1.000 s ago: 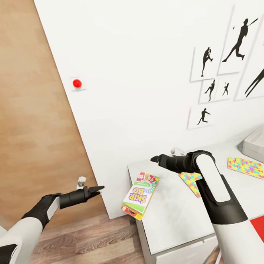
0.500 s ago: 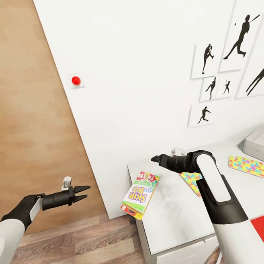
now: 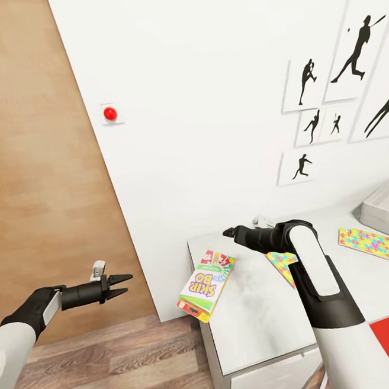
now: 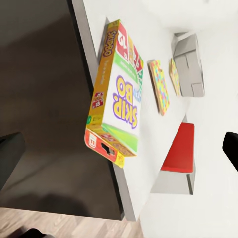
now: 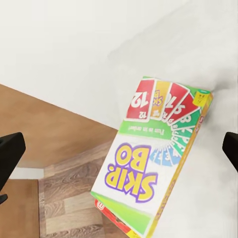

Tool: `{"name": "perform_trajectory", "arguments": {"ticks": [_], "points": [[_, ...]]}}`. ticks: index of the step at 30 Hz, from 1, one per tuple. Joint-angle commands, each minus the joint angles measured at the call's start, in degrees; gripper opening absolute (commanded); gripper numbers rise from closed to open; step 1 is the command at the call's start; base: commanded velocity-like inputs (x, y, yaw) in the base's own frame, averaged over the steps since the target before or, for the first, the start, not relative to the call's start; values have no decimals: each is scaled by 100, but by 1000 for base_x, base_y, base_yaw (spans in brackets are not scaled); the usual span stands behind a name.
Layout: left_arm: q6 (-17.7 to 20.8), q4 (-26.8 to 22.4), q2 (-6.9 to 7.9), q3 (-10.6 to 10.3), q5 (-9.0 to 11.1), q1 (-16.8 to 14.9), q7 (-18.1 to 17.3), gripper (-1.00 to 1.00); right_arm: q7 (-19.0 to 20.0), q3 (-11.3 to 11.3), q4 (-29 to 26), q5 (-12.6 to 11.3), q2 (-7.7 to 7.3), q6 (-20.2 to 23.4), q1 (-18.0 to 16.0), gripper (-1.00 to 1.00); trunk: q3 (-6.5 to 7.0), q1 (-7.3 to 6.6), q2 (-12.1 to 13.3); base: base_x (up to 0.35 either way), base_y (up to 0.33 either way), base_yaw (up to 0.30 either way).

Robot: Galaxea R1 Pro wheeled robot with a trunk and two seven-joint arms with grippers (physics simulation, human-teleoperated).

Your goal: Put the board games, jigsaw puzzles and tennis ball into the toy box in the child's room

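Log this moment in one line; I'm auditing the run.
left gripper: open, off-table | right gripper: state unclear | Skip-Bo box: overhanging table edge

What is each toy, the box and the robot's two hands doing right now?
Skip-Bo game: flat, one end sticking out past the table edge.
Near puzzle: flat on table, partly behind right arm.
Far puzzle: flat on table.
Toy box: open, on table.
Left gripper: fingers open, empty.
Right gripper: empty, above table.
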Motion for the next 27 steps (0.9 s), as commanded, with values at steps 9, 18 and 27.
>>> {"name": "perform_trajectory", "arguments": {"ticks": [9,18,27], "points": [[171,0,-15,22,-6,-4,9,100,-66,1,-5,-65,8,12,-260,100,-169,199,-368,0,0,0],[95,4,-57,31,-3,-1,51,100,-58,39,-5,-80,5,30,-300,100,-331,397,-729,0,0,0],[-536,220,-516,31,18,32,92,100,-50,29,-5,-427,-57,50,-298,100,-493,594,-1090,0,0,0]]}}
